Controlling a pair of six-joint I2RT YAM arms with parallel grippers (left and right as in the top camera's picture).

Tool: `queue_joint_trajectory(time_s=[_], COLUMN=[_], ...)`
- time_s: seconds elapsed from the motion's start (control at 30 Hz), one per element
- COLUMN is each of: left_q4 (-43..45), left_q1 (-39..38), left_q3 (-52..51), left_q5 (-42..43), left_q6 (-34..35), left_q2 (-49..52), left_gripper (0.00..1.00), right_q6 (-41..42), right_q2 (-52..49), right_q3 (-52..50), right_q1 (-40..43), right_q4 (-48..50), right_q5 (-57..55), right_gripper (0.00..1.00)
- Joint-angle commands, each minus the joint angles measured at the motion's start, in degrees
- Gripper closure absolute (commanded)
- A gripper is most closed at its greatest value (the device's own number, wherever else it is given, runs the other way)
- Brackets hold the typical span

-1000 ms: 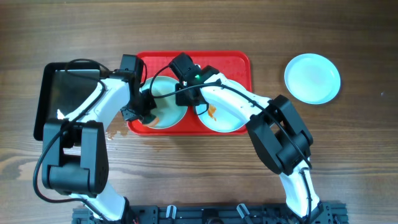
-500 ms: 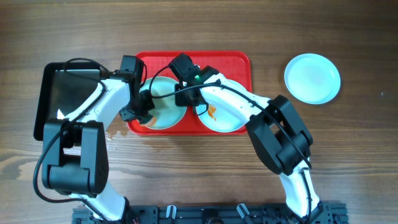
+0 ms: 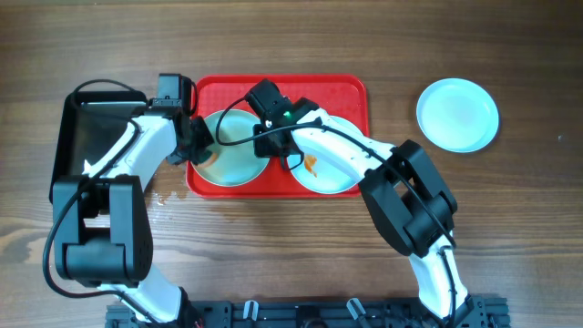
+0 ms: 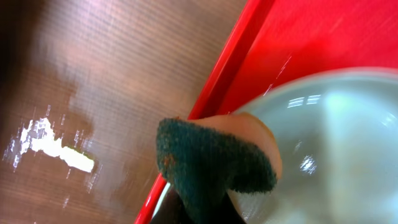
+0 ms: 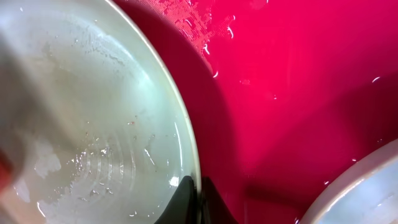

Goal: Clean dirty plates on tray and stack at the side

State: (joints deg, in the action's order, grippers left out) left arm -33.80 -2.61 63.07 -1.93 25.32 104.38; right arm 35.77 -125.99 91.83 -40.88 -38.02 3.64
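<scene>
Both arms reach inward, elbows bent; left claw [image 3: 197, 144] grips sponge [image 4: 211, 165]; right claw [image 5: 198, 190] pinches plate [image 5: 93, 124] rim.

The right arm [image 3: 342, 150] partly covers the left plate [image 3: 232, 162] and the smeared plate [image 3: 330, 180]. A green cloth [image 4: 208, 165] hides the fingers of the left end effector [image 3: 199, 146] in its blurred wrist view.

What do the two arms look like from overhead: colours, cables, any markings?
Both are built alike: glossy white link shells between bulky black joint housings, on the left arm and the right arm. Each ends in a black wrist block and a black gripper: left gripper, right gripper. Thin black cables loop loosely over both forearms. A small green light glows on the right wrist. No readable lettering.
</scene>
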Motion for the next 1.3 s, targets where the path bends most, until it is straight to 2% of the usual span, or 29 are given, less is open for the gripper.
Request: queue_joint_trajectory(time_s=[0.0, 0.27, 0.47, 0.6, 0.7, 0.83, 0.9, 1.03, 1.1, 1.27], left_q4=[4.8, 15.8, 13.6, 5.1, -3.0, -11.5, -14.1, -14.2, -13.7, -10.3], left_q1=[1.2, 1.2, 1.9, 3.3, 4.7, 5.1, 5.1, 5.1, 5.1, 5.1], left_q3=[-0.3, -0.3, -0.2, -0.2, -0.2, -0.2, -0.3, -3.2, -4.5, -8.4], left_q5=[-3.3, 17.8, 37.1, 36.3, 32.1, 20.3, 17.9, 17.7, 17.7, 17.9], left_q6=[-0.5, -0.5, -4.2, -6.3, -7.0, -6.9, -6.9, -6.9, -6.4, -6.4], left_q2=[0.6, 0.6, -4.6, -11.5, -16.8, -20.1, -19.9, -19.6, -19.3, -19.1], left_gripper=[0.96, 0.96, 0.96, 0.96, 0.96, 0.96, 0.96, 0.96, 0.96, 0.96], right_q6=[-1.2, -1.2, -1.3, -4.9, -6.8, -11.5, -13.6, -18.1, -21.8, -32.8], right_q2=[-2.2, -2.2, -2.0, 0.1, 4.4, 10.3, 13.7, 20.4, 22.7, 25.4], right_q3=[-2.4, -2.4, -2.3, -0.3, 1.1, 2.0, 2.0, 2.0, 2.0, 2.0], right_q1=[0.5, 0.2, 0.8, 3.1, 5.5, 7.6, 8.0, 8.0, 7.8, 6.1], right_q4=[-1.9, -2.0, 0.8, 0.9, 0.2, -0.4, -0.2, 0.6, 1.0, 1.2], right_q5=[-2.5, -2.3, -2.3, -3.0, -7.7, -14.6, -17.8, -27.5, -30.5, -46.9], right_gripper=[0.96, 0.96, 0.95, 0.96, 0.96, 0.96, 0.96, 0.96, 0.96, 0.96])
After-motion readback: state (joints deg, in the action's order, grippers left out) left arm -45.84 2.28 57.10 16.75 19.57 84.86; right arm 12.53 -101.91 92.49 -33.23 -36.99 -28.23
